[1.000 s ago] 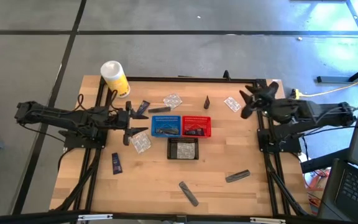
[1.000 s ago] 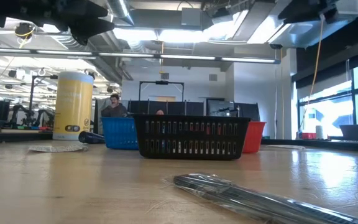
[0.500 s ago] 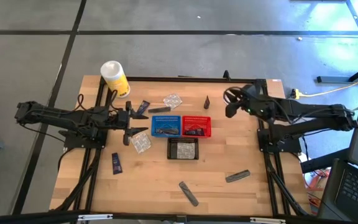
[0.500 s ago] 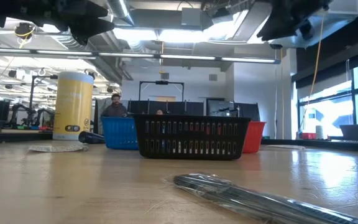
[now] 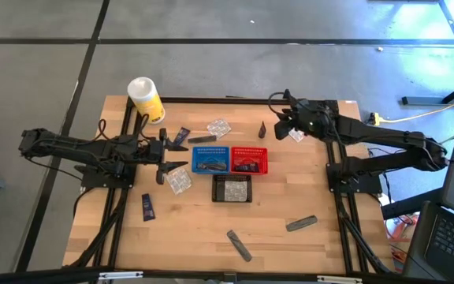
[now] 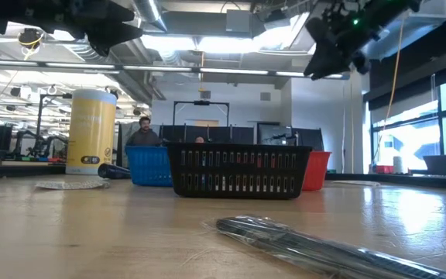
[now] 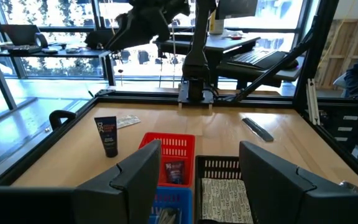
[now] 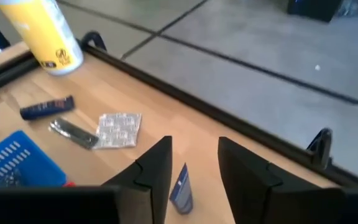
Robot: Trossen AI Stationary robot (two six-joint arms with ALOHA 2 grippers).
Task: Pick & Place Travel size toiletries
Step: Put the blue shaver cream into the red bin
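Hovering above the far right part of the pale wooden counter (image 5: 274, 205), the right tool (image 5: 282, 125) hangs clear of the surface with its two dark fingers (image 8: 151, 167) spread and nothing between them. Directly under and just ahead of that tool stands a small upright dark navy tube (image 8: 181, 188), seen from above as a dark sliver (image 5: 262, 128) just beside the tool, on its side toward the left arm. A clear crinkly packet (image 5: 294, 132) lies just beside the tool on its own arm's side, partly hidden by the wrist. Farther ahead of the right tool lie another clear crinkly packet (image 8: 119, 129), a slim grey tube (image 8: 73, 132) touching it, a dark navy sachet (image 8: 46, 107), and beyond them a large white-and-yellow cylindrical canister (image 8: 38, 32). The left tool (image 5: 166, 162) waits over the left half of the counter, fingers (image 7: 135, 174) spread, empty, with a clear packet (image 5: 179, 181) just beside its tips. Ahead of the left tool sit a small blue mesh basket (image 5: 210, 159), a red mesh basket (image 5: 248, 160) touching it, and a black mesh basket (image 5: 232, 188) holding a patterned packet. Well apart from both tools, toward the near edge, lie a dark navy sachet (image 5: 147, 207), a slim grey tube (image 5: 239, 244) and another grey tube (image 5: 301, 224). A person (image 6: 141, 132) shows in the room behind the counter.
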